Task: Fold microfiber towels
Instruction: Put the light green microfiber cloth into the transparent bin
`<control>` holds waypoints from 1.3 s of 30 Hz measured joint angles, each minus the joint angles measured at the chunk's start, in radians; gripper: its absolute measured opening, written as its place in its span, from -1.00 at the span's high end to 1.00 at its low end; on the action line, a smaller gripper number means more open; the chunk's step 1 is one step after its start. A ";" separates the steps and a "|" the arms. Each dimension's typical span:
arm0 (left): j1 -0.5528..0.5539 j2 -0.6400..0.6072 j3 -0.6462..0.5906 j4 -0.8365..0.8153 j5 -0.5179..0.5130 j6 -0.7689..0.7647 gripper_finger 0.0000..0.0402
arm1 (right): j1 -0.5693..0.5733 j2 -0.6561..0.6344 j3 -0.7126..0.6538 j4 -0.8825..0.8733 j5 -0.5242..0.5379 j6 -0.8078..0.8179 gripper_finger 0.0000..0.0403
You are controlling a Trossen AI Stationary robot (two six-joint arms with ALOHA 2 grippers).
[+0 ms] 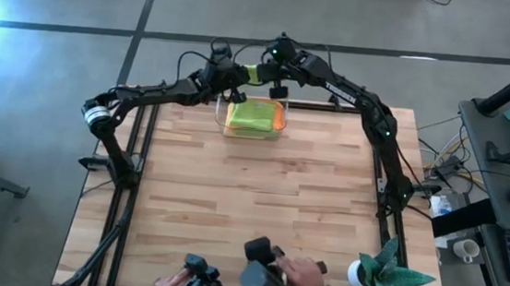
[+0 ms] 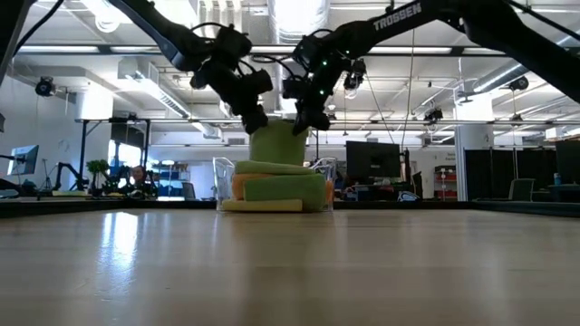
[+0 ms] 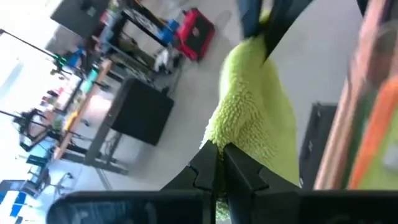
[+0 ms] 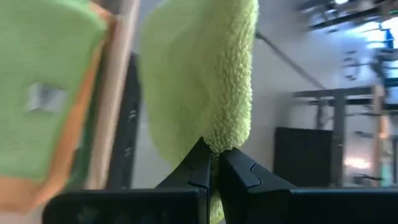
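- A lime green towel (image 2: 277,142) hangs at upper centre of the low view, above the clear bin (image 1: 221,114) of folded towels (image 2: 283,189).
- Left tool (image 3: 220,163) and right tool (image 4: 214,163) each pinch a top edge, clenched, likely keeping it spread for folding.
- The bench (image 1: 258,208) lies below.

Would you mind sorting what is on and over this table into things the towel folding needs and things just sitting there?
Part of the job:
- lime green microfiber towel held up over the bin, pinched by the left gripper and the right gripper
- stacked green, orange and yellow towels
- clear plastic bin holding them

Just there:
- teal spiky-leaved plant in a white pot
- a person's hand at the controls
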 joint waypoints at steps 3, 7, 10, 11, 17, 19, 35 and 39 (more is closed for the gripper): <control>0.003 0.001 -0.008 -0.039 0.001 0.002 1.00 | 0.003 0.024 0.033 -0.089 -0.002 0.007 0.96; 0.005 0.001 -0.029 -0.039 0.014 0.001 1.00 | 0.005 0.040 0.033 -0.153 -0.006 0.026 0.96; 0.003 0.001 -0.037 -0.070 0.026 -0.003 1.00 | 0.008 0.040 0.029 -0.199 -0.013 0.062 0.96; 0.003 0.001 -0.037 -0.083 0.030 -0.004 1.00 | 0.010 0.039 0.029 -0.214 -0.015 0.073 0.96; -0.011 0.001 -0.042 -0.137 0.088 -0.031 1.00 | 0.028 0.039 0.035 -0.299 -0.068 0.147 0.96; -0.014 0.000 -0.037 -0.163 0.130 -0.060 1.00 | 0.037 0.039 0.037 -0.323 -0.073 0.169 0.96; -0.025 -0.034 -0.037 -0.378 0.235 -0.118 1.00 | 0.074 0.044 0.032 -0.429 -0.155 0.263 0.96; -0.026 -0.045 -0.038 -0.385 0.258 -0.144 1.00 | 0.073 0.046 0.020 -0.462 -0.244 0.288 0.96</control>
